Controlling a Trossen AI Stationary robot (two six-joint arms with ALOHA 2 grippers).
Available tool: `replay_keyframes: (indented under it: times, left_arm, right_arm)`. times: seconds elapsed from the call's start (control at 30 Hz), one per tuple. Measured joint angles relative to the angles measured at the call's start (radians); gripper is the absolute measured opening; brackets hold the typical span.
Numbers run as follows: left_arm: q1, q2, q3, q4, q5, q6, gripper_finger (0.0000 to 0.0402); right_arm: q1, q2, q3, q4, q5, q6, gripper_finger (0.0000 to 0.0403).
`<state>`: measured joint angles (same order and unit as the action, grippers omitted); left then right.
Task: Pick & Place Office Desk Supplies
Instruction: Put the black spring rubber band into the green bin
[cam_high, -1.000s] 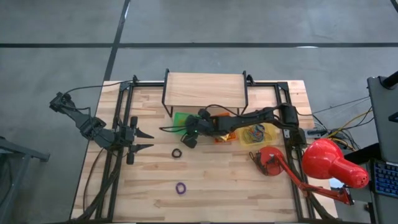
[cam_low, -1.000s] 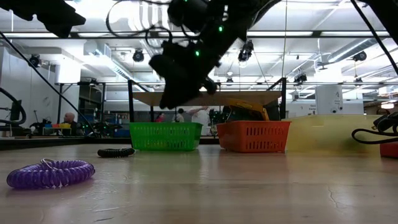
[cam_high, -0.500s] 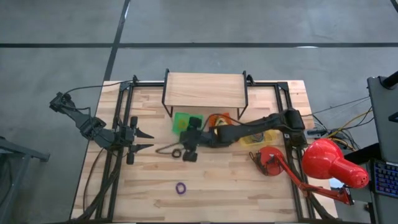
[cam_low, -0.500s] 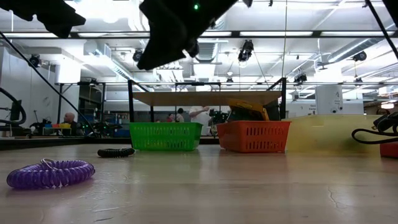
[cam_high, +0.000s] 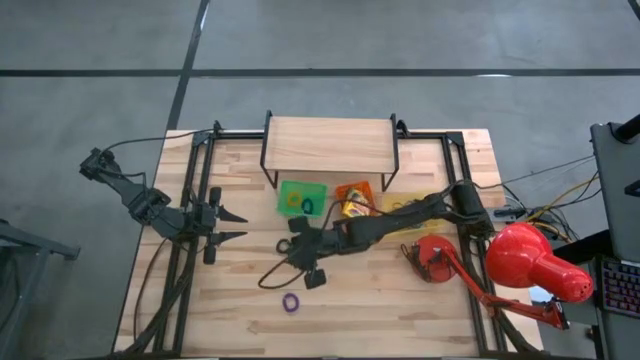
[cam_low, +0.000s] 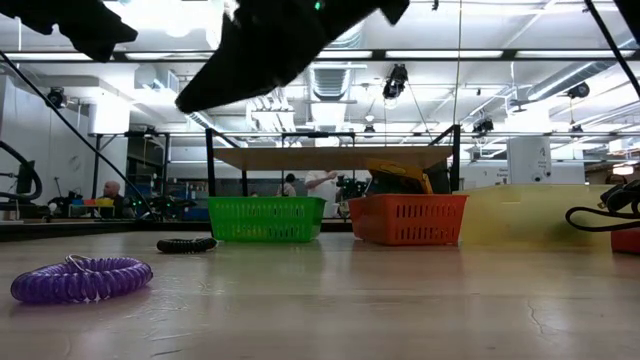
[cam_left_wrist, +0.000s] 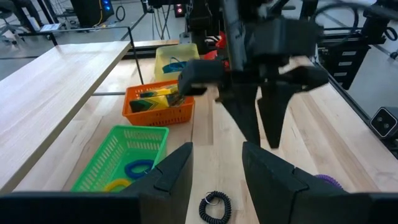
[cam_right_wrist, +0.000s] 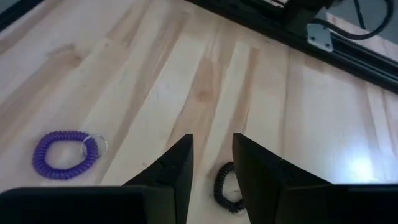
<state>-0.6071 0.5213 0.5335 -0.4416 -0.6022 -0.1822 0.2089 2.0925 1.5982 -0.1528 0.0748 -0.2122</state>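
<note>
A black coiled band (cam_high: 285, 245) and a purple one (cam_high: 290, 301) lie flat on the wooden table. My right gripper (cam_high: 292, 258) hovers open just over the black band (cam_right_wrist: 225, 186), with nothing between its fingers. It points toward the table's left and slants down. The purple band (cam_right_wrist: 62, 154) lies off to one side of it. My left gripper (cam_high: 240, 226) waits open at the table's left. The green tray (cam_high: 302, 198) holds blue and yellow loops. Yellow boxes sit in the orange tray (cam_high: 352, 200).
A yellow tray (cam_high: 405, 208) sits half under my right arm. A wooden shelf on a black frame (cam_high: 330, 145) stands at the far edge. A red desk lamp (cam_high: 530, 262) fills the right near corner. Black rails (cam_high: 190, 200) border the table's left side.
My right gripper has swung from above the green and orange trays toward the table's near edge, and now hangs over the black band. It has rolled about its own axis on the way. The bands and trays have stayed put.
</note>
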Motion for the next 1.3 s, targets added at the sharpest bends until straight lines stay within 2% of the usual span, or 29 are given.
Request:
replay_keyframes:
  times: [0.4,0.6,0.8,1.3]
  left_arm:
    - [0.000,0.000,0.000,-0.007,0.000,0.000,0.0141]
    - [0.000,0.000,0.000,-0.008,0.000,0.000,0.0141]
    - [0.000,0.000,0.000,-0.008,0.000,0.000,0.0141]
    - [0.000,0.000,0.000,-0.013,0.000,0.000,0.0141]
  right_arm:
    - [-0.013,0.101,-0.001,0.091,0.003,-0.024,0.0112]
    - [-0.028,0.151,-0.001,0.133,0.003,0.098,0.0119]
    - [-0.045,0.200,-0.002,0.138,0.006,0.105,0.0119]
    - [-0.045,0.216,-0.002,0.132,0.000,0.166,0.0119]
